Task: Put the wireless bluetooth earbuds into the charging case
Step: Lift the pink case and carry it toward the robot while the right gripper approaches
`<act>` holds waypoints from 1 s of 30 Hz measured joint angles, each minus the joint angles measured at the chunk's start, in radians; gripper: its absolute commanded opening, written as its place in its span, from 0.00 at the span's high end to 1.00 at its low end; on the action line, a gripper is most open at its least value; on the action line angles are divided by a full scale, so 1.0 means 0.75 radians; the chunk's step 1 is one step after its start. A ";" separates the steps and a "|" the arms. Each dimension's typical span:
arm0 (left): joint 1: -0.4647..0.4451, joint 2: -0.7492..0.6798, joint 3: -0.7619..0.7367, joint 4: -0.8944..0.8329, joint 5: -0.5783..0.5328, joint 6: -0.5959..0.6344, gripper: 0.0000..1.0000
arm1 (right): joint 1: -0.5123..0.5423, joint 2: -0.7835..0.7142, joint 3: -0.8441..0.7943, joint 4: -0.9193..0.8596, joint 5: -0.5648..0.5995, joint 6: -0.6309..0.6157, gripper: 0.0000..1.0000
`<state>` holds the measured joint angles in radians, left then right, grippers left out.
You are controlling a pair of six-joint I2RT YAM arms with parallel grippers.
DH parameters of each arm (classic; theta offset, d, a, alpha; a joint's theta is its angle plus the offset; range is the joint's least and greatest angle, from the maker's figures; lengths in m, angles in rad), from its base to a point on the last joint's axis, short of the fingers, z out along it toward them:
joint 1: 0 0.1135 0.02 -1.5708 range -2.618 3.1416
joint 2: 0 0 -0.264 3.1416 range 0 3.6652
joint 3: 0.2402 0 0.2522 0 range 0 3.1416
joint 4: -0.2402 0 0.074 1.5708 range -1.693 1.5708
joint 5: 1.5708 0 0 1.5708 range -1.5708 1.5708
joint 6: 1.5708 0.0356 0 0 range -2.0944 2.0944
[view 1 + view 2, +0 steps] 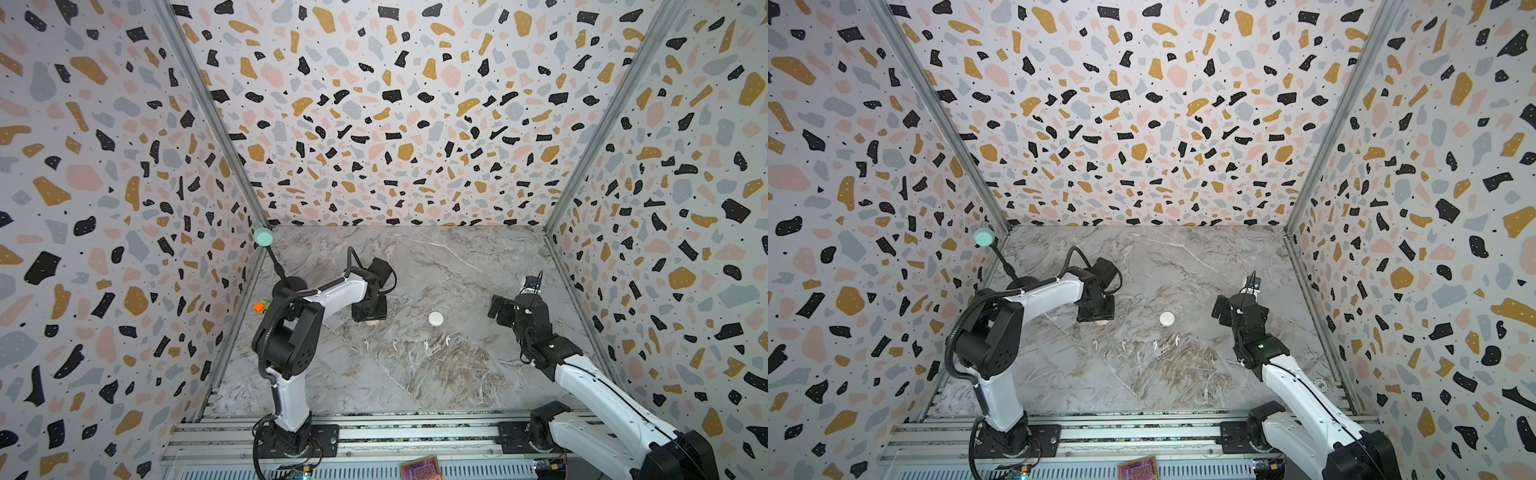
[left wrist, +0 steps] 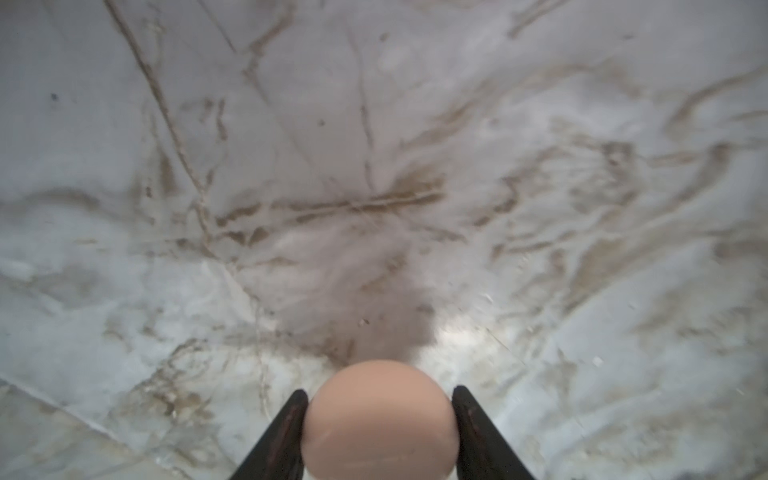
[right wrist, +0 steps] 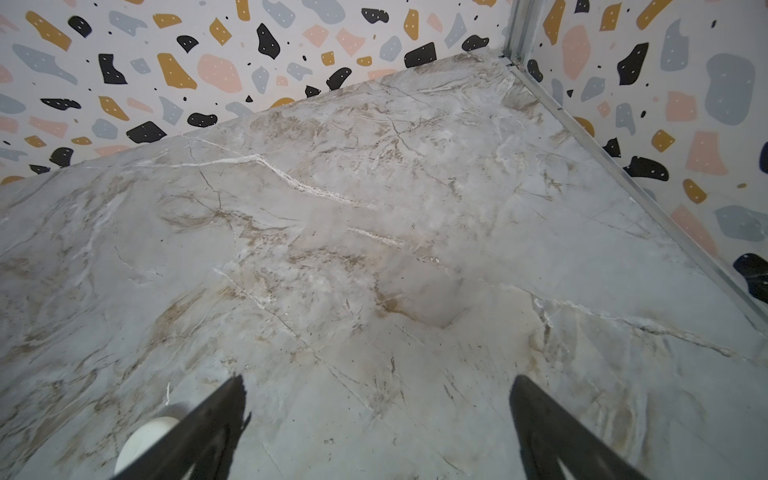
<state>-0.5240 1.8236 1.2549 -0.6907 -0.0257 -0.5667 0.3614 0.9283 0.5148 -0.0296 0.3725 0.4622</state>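
Nearest the arm bases, the wireless bluetooth earbuds (image 1: 394,343) lie loose in a left-to-right row on the worktop (image 1: 374,386), between the two arms, each one's long axis running roughly near to far. Just beyond the row's right end sits a white charging case (image 1: 435,319). Level with it, the left gripper (image 2: 380,395) pinches a pinkish charging case (image 2: 380,419) by its sides. The right gripper (image 3: 376,382), spread wide and empty, looks better placed for the rightmost earbud (image 1: 448,340).
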 measured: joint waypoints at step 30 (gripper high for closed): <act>-0.727 -1.206 -0.905 0.870 -0.571 0.888 1.00 | 0.049 -0.037 0.098 -0.039 -0.514 -0.046 0.00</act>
<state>-1.0691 0.9192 0.5762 -0.0380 -0.4538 0.0994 0.3981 0.9009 0.5884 -0.0586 -0.0132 0.4274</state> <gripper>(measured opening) 0.525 0.996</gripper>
